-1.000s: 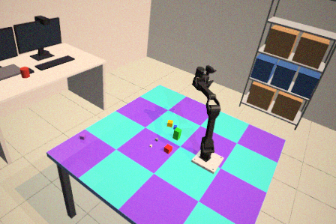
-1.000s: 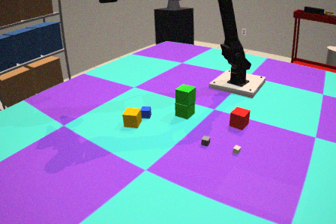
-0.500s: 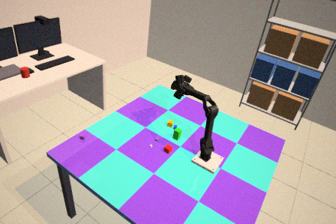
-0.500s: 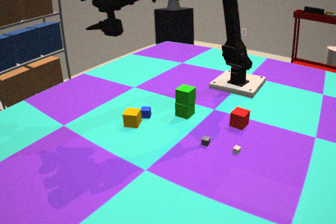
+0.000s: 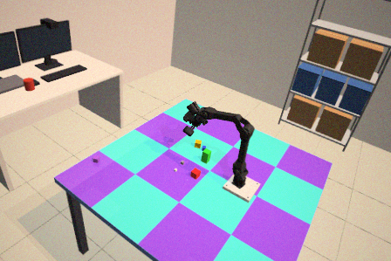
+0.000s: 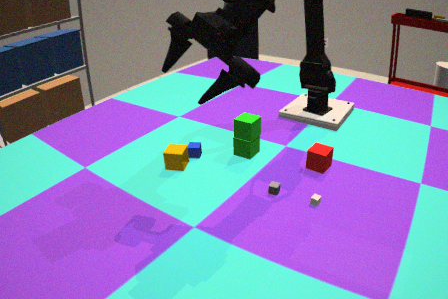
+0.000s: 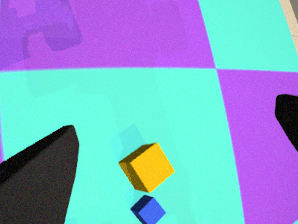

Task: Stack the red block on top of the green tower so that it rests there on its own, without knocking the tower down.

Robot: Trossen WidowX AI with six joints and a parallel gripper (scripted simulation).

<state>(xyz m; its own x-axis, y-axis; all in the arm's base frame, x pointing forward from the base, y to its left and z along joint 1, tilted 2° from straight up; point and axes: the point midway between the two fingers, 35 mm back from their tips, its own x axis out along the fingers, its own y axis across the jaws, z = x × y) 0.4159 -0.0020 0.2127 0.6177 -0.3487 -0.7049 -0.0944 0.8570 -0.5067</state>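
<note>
The red block (image 5: 195, 173) (image 6: 319, 158) sits on a purple square of the table, apart from the tower. The green tower (image 5: 206, 155) (image 6: 247, 136) is two green blocks, one on the other, standing upright on a cyan square. My gripper (image 5: 188, 120) (image 6: 183, 87) (image 7: 179, 119) is open and empty, held above the table on the yellow block's side of the tower. Neither the red block nor the tower shows in the wrist view.
A yellow block (image 5: 198, 144) (image 6: 175, 157) (image 7: 151, 168) lies beside a smaller blue block (image 5: 203, 147) (image 6: 195, 150) (image 7: 148, 210) near the tower. A small dark grey cube (image 5: 182, 162) (image 6: 274, 188) and a small white cube (image 5: 175, 169) (image 6: 315, 200) lie near the red block.
</note>
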